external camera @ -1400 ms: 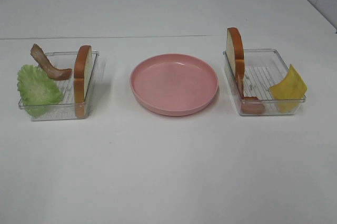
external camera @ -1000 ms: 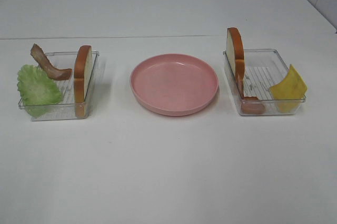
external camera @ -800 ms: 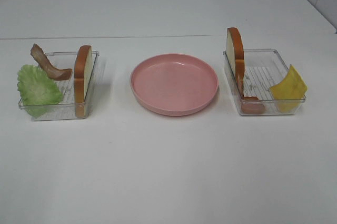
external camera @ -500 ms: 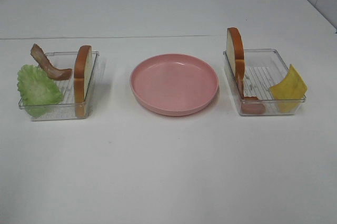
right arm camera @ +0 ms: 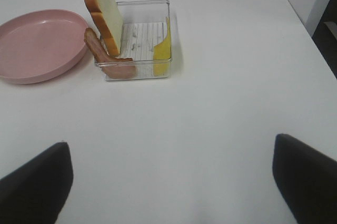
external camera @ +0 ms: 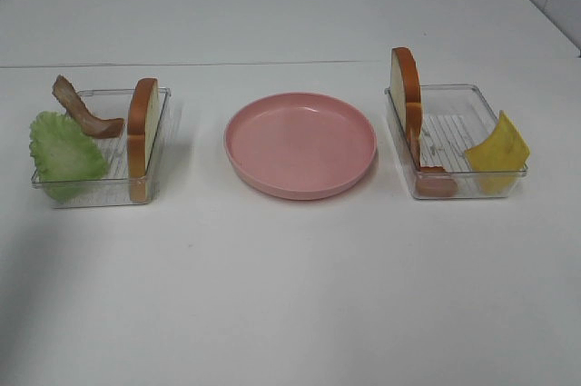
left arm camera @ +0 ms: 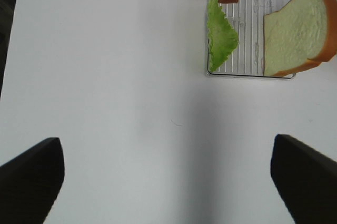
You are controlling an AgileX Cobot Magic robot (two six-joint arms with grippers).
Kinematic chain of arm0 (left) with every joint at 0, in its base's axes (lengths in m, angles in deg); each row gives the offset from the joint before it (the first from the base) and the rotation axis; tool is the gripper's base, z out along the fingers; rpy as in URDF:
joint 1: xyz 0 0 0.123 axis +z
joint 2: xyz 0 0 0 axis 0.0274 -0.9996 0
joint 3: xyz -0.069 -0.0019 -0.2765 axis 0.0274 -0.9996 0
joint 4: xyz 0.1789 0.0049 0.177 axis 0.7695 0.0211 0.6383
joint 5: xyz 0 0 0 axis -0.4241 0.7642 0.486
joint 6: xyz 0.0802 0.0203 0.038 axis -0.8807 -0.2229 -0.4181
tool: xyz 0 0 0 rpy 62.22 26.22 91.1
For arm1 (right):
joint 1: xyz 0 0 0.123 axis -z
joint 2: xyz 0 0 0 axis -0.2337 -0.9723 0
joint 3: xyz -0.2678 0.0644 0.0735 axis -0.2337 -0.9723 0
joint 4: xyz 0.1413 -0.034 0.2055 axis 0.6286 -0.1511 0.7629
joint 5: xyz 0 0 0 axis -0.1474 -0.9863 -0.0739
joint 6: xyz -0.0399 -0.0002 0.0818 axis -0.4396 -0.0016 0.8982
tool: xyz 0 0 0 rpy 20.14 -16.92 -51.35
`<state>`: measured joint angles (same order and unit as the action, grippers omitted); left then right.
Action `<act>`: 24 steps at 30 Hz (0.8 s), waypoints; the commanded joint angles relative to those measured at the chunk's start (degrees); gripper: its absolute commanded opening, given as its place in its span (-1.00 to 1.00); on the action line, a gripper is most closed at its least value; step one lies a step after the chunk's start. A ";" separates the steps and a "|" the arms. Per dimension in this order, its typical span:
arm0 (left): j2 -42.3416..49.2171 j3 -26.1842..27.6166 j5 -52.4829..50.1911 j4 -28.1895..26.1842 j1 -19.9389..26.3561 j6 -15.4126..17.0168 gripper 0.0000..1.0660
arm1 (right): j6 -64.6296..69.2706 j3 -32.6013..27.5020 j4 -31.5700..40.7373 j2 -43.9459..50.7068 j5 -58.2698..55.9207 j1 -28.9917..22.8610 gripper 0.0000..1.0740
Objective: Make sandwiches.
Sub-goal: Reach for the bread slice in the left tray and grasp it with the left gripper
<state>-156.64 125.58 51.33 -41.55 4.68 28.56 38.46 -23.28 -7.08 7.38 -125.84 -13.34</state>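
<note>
trays (external camera: 454,95): clear ribbed plastic | plate (external camera: 300,143): smooth pink | table (external camera: 290,295): matt white

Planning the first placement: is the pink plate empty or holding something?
Empty: the pink plate shows only its bare surface in both views that catch it.

Clear tray (right arm camera: 152,3): bread slice (right arm camera: 105,13) upright on side nearest pink plate (right arm camera: 31,79), reddish-brown slice (right arm camera: 113,63) at its foot, yellow cheese (right arm camera: 163,47) against opposite wall. Right gripper (right arm camera: 169,142) jaws wide apart.
</note>
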 commanded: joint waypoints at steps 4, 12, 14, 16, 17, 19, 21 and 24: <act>-13.01 6.30 3.38 0.00 -9.74 4.53 0.85 | 0.40 0.11 0.17 1.38 -0.17 0.11 0.83; -28.53 15.64 3.38 0.06 -20.28 11.52 0.85 | 0.40 0.11 0.17 1.38 -0.17 0.11 0.83; -30.37 16.84 3.38 0.06 -21.26 12.09 0.85 | 0.40 0.11 0.17 1.38 -0.17 0.11 0.83; -35.24 20.51 3.38 0.06 -23.66 13.46 0.85 | 0.40 0.11 0.17 1.38 -0.17 0.11 0.83; -35.24 20.51 3.38 0.06 -23.66 13.46 0.85 | 0.40 0.11 0.17 1.38 -0.17 0.11 0.83; -39.59 24.18 3.38 0.11 -24.98 14.32 0.85 | 0.40 0.11 0.17 1.38 -0.17 0.11 0.83; -42.46 26.53 3.38 0.23 -25.67 14.55 0.85 | 0.40 0.11 0.17 1.38 -0.17 0.11 0.83; -46.07 29.39 3.32 -0.17 -25.67 14.95 0.85 | 0.40 0.11 0.17 1.38 -0.17 0.11 0.83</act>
<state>-202.25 154.57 51.27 -41.50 -20.76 42.88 38.46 -23.28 -7.08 7.38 -125.84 -13.34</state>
